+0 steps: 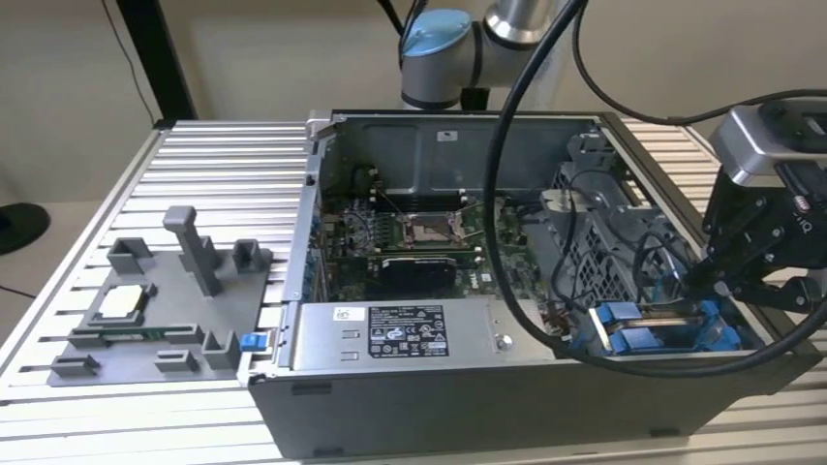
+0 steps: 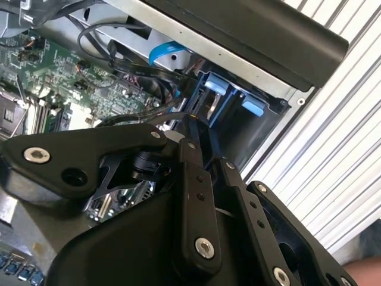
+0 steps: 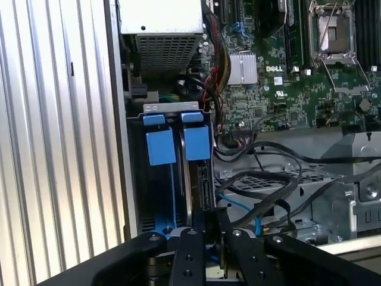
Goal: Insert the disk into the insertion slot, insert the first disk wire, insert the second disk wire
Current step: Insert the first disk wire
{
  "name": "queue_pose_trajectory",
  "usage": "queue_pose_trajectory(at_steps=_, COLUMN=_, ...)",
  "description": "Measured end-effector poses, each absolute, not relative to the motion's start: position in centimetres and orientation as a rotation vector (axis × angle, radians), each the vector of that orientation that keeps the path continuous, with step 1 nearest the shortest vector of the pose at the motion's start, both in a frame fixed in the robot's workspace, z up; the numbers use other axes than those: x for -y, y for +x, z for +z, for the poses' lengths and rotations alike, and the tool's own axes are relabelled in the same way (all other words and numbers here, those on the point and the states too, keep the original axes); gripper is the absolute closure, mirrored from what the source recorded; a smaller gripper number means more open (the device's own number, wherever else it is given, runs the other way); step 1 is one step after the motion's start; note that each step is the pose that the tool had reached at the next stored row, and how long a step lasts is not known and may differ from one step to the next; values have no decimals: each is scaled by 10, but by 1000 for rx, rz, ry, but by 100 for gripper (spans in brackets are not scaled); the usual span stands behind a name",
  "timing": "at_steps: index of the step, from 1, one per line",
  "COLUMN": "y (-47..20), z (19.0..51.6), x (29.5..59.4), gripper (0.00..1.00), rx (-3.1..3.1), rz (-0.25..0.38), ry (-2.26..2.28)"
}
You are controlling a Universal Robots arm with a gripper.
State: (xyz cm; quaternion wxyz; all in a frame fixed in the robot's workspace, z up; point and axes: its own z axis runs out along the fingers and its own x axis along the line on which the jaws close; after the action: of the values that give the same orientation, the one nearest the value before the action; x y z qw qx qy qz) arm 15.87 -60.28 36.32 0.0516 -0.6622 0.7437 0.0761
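A ribbed aluminium table (image 1: 207,145) carries an open grey computer case (image 1: 427,412). Nearest, along the case's front wall, lies a grey power box (image 1: 401,334) with a sticker; low on the exterior view's right is the slot (image 1: 659,334) with blue rails, and the black gripper (image 1: 715,283) hangs right over it. In the first wrist view the disk (image 3: 202,179) stands edge-on inside that slot, just beside two blue tabs (image 3: 161,146), the gripper at its end; whether the gripper is spread or pressed together I cannot tell. Black cables (image 3: 268,179) loop alongside. Further back lies the green circuit board (image 1: 413,232), and at the top centre the arm (image 1: 446,44). On the exterior view's left a grey holder block (image 1: 155,320) rests on the table
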Motion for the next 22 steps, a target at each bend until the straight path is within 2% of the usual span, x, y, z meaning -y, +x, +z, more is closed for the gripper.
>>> queue_pose_trajectory(at_steps=22, y=161, z=356, x=602, gripper=100, rx=-2278, rz=256, ry=-2018)
